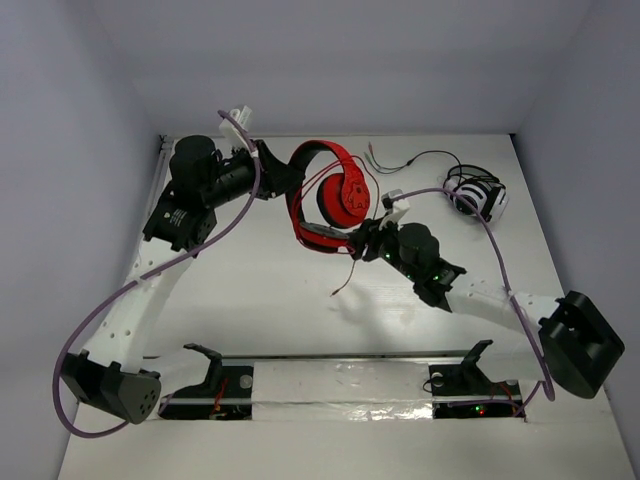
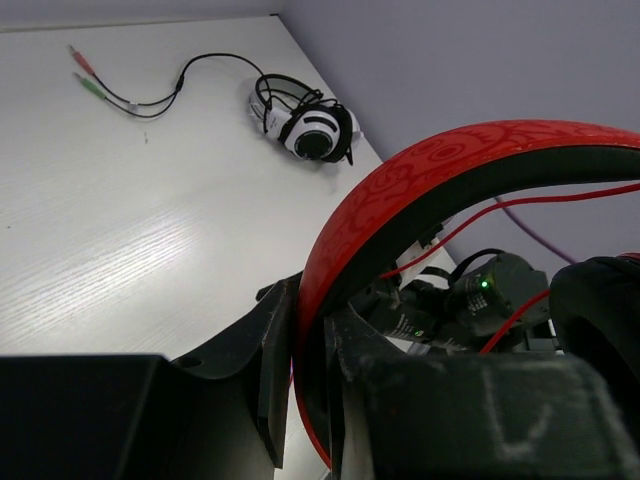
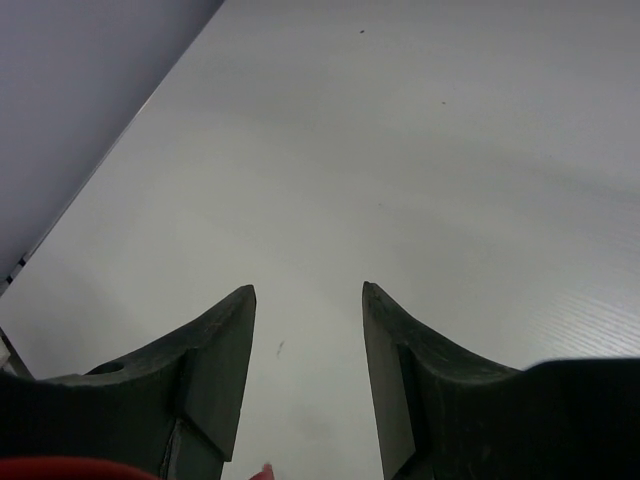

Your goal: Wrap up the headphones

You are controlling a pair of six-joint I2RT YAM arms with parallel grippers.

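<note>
The red headphones hang above the middle back of the table, tilted, one round ear cup facing the top camera. My left gripper is shut on the red-and-black headband, which passes between its jaws. The thin red cable loops across the headband and dangles with its free end over the table. My right gripper sits just right of the lower end of the headphones. It stands open with only bare table between its fingers; a sliver of red shows at that view's bottom edge.
White-and-black headphones lie at the back right, their black cable trailing left to coloured plugs. Grey walls enclose the table on three sides. A mounting strip runs along the near edge.
</note>
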